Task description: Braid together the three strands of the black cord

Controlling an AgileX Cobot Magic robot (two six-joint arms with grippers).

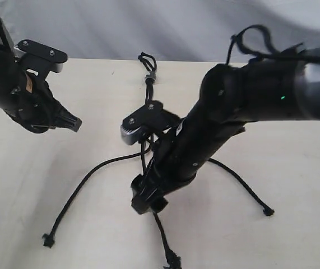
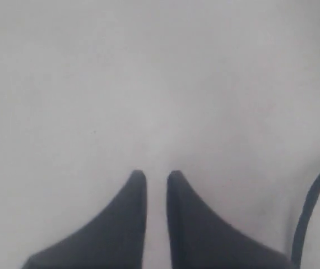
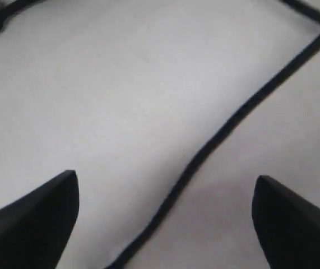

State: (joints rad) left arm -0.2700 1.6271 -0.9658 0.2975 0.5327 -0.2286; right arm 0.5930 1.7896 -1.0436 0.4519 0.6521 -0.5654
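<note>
R gripper (image 3: 164, 176) wide open over one strand (image 3: 204, 151); L gripper (image 2: 156, 174) near-shut, empty. No braid yet.
Strand runs diagonally btwn R fingers (image 3: 31, 218), unpinched, prob the mid strand (image 1: 162, 238). Knot (image 1: 148, 75) of the black cord lies behind R gripper; left strand (image 1: 73, 197) and right strand (image 1: 244, 185) fan out either side of it; L gripper hangs well apart from all. Risks: R closes off-centre → strand slips; pulling drags the knot, nothing visibly pins it; R arm (image 1: 249, 95) hides the crossing zone. Count: 3 strands, 3 free ends, 1 knot w/ loop (image 1: 147, 59), 2 grippers.
</note>
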